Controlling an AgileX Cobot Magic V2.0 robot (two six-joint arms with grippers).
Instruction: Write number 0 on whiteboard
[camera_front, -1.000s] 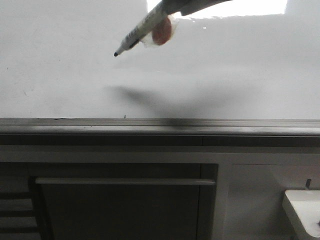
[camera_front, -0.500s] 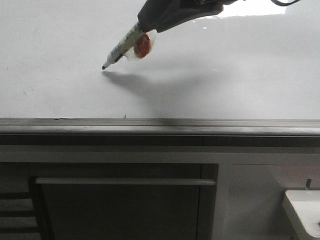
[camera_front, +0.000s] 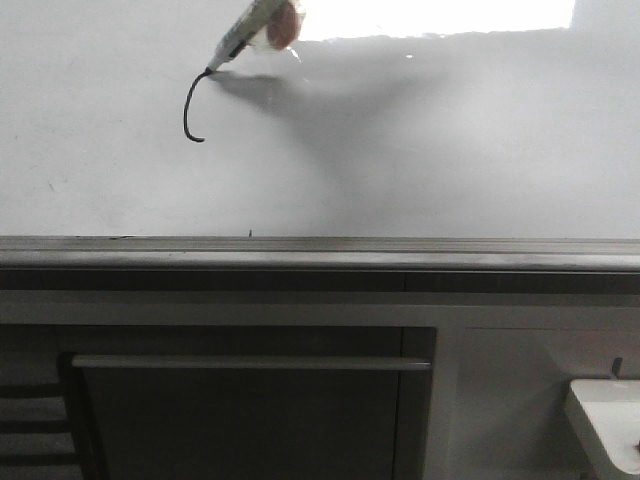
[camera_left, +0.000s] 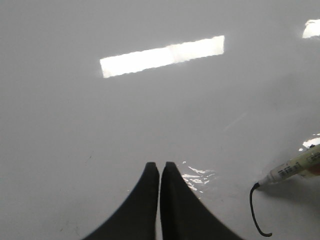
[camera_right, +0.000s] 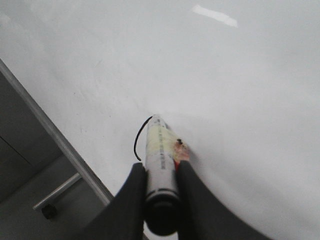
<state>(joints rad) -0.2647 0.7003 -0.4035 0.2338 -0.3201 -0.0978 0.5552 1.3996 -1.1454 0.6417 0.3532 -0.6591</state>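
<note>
Whiteboard, the large glossy white flat board with a grey metal ledge along its lower edge, now carries its first ink: a thin black curved stroke with a small hook at its lower end, where half a second ago the surface was bare and the tip was just touching down lower on the board. The white-barrelled black-tipped marker pen has since travelled up the board, and its tip sits at the upper end of the stroke, in contact with the board as far as the front view shows. The right gripper has its dark fingers clamped on the marker's barrel, a reddish blob stuck to the barrel just beyond them. The left gripper hangs over bare board with its fingers pressed together, holding nothing, near the stroke but apart from it. My reading is that the number 0 is only begun: this arc looks like its left side, so the top, the right side and the closing join remain to be drawn
</note>
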